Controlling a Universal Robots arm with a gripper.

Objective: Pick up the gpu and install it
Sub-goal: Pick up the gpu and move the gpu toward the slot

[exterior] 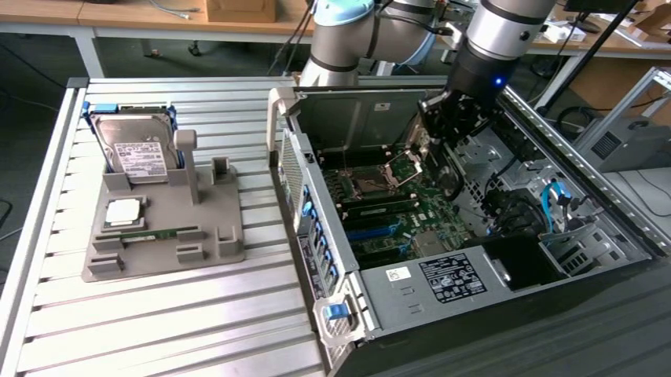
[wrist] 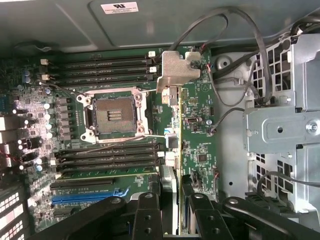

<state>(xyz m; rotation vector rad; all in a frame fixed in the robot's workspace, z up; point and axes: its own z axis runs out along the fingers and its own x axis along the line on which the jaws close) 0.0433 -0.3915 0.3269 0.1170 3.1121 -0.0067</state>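
The gpu (wrist: 178, 125) is seen edge-on in the wrist view, a thin card with a silver metal bracket (wrist: 175, 70) at its far end. My gripper (wrist: 175, 220) is shut on it, one black finger (wrist: 148, 215) on each side of the card. It hangs over the green motherboard (wrist: 200, 130), beside the empty CPU socket (wrist: 112, 112). In the exterior view my gripper (exterior: 449, 126) reaches down into the open computer case (exterior: 441, 283), near its back wall.
Cables (wrist: 240, 60) and a metal drive cage (wrist: 280, 130) crowd one side of the case. On the slatted table at the exterior view's left, a grey holder (exterior: 157, 243) carries a silver hard drive (exterior: 137, 149) and a memory stick (exterior: 147, 234).
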